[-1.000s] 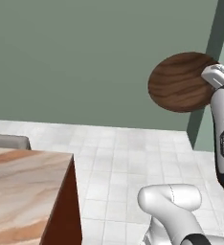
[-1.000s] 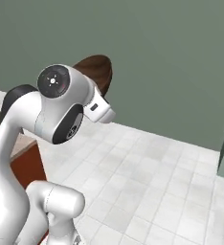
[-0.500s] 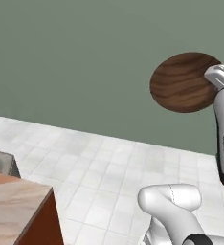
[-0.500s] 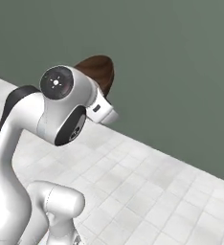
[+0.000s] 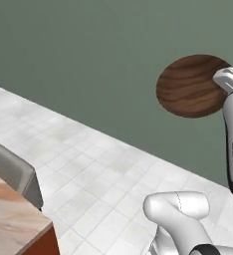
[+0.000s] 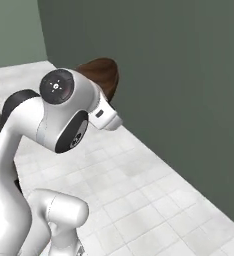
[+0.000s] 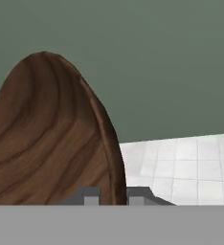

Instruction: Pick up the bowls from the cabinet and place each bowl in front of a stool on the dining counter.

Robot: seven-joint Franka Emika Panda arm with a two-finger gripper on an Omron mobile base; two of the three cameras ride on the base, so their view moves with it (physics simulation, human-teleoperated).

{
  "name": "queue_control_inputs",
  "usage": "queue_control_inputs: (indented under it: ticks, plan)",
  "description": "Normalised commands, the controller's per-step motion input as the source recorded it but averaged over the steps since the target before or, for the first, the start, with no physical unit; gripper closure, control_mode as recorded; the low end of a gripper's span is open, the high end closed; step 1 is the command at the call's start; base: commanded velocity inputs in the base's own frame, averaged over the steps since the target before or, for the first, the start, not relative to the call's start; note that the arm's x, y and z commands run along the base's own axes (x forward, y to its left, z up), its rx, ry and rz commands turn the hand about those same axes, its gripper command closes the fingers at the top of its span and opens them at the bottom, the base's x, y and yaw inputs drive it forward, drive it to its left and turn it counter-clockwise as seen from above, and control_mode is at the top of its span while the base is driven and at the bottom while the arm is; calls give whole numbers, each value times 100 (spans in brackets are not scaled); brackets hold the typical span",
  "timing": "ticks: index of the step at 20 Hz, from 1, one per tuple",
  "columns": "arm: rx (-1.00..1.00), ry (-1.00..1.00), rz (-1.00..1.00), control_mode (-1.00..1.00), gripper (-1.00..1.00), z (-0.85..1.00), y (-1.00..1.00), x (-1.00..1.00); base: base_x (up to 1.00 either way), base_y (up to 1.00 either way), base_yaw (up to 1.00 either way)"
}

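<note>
Gripper: the gripper (image 7: pixel 113 195) is clenched on the rim of the dark wood-grain bowl (image 7: pixel 51 139); the two finger tips sit one on each side of the thin rim.
Bowl: held up high in the air, turned on its side, its round underside facing the left base camera (image 5: pixel 192 85); in the right base view its edge (image 6: pixel 103 76) peeks out behind the arm's upper joint.
Backdrop: a plain grey-green wall (image 5: pixel 88 64) behind the bowl, pale tiled floor (image 5: pixel 108 184) below.
Dining counter: a marble-topped corner (image 5: pixel 14 224) with red-brown side at lower left of the left base view, well apart from the bowl.
Stool: grey padded seat (image 5: pixel 14 172) just beside that counter corner.
</note>
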Motion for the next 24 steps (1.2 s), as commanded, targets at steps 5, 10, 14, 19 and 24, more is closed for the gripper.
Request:
queue_control_inputs:
  ticks: [5, 10, 14, 19, 24]
  plan:
    - [0, 0, 0, 100, 100, 0, 0, 0, 100, -53, 53]
    - [0, 0, 0, 100, 100, 0, 0, 0, 100, -44, 56]
    - [0, 0, 0, 100, 100, 0, 0, 0, 100, -15, 64]
    - [0, 0, 0, 100, 100, 0, 0, 0, 100, -6, 69]
    - [0, 0, 0, 100, 100, 0, 0, 0, 100, -22, 66]
